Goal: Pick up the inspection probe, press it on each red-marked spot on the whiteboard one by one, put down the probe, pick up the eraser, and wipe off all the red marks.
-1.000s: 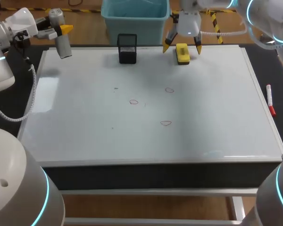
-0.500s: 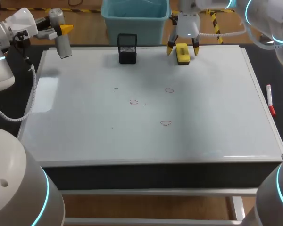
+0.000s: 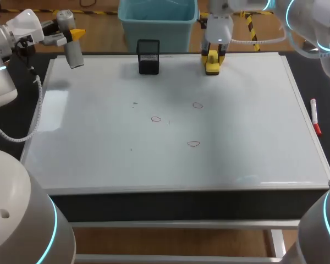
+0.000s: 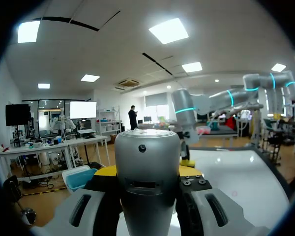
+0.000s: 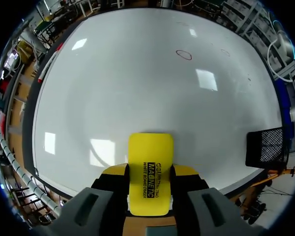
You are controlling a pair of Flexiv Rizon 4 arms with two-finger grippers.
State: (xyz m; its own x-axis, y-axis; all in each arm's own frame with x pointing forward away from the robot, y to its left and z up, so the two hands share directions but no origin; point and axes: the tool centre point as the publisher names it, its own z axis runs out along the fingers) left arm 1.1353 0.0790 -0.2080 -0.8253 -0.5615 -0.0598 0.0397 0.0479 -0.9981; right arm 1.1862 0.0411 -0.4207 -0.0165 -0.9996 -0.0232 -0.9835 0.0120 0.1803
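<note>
My right gripper (image 3: 212, 57) is at the whiteboard's (image 3: 99, 143) far edge, shut on the yellow eraser (image 3: 212, 66), which rests on the board. In the right wrist view the eraser (image 5: 150, 164) sits between the two yellow tips of the gripper (image 5: 150, 173), touched from both sides. Three red marks (image 3: 197, 105) (image 3: 156, 119) (image 3: 193, 144) lie mid-board; one red mark (image 5: 184, 54) shows ahead of the eraser. My left gripper (image 3: 71, 37) hangs over the far left corner, shut on the grey cylindrical probe (image 3: 73, 54). The probe (image 4: 146, 164) stands between the left gripper's (image 4: 147, 178) fingers.
A black mesh holder (image 3: 148, 56) stands on the board's far edge, left of the eraser, and shows beside my right gripper as the holder (image 5: 268, 146). A red marker (image 3: 315, 117) lies on the dark table, right of the board.
My right gripper has closed from wide open onto the yellow eraser. The left arm and probe have stayed still.
</note>
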